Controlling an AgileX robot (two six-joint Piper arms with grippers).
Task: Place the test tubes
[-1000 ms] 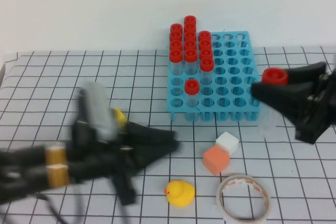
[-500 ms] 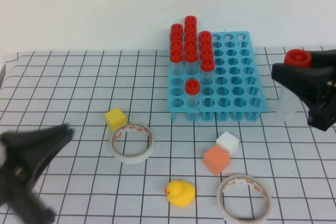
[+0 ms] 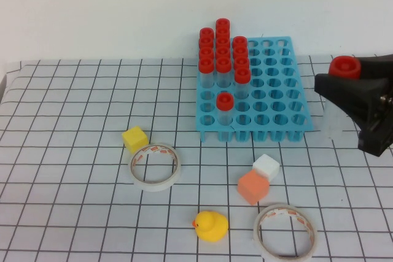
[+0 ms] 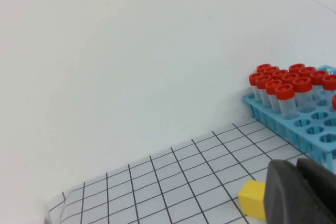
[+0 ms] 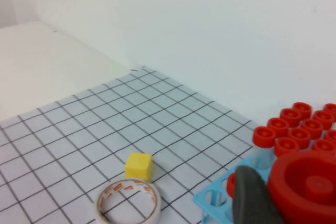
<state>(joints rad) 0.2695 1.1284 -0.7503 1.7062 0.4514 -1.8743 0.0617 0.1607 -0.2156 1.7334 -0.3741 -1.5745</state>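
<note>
Gripping tube (image 3: 344, 67), right end effector (image 3: 336, 84), left one (image 4: 296, 174) closed

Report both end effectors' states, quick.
Left end effector: shut, empty, outside the high view, facing the yellow cube.
Right end effector: shut on a red-capped test tube, right of the blue rack.

Items present: fifteen red-capped clear plastic test tubes (image 3: 225, 102), one blue plastic rack (image 3: 270, 132), two white tape rolls (image 3: 155, 167), one yellow rubber duck (image 3: 210, 225), one yellow cube (image 3: 135, 138), one orange cube (image 3: 253, 187), one white cube (image 3: 266, 166).
</note>
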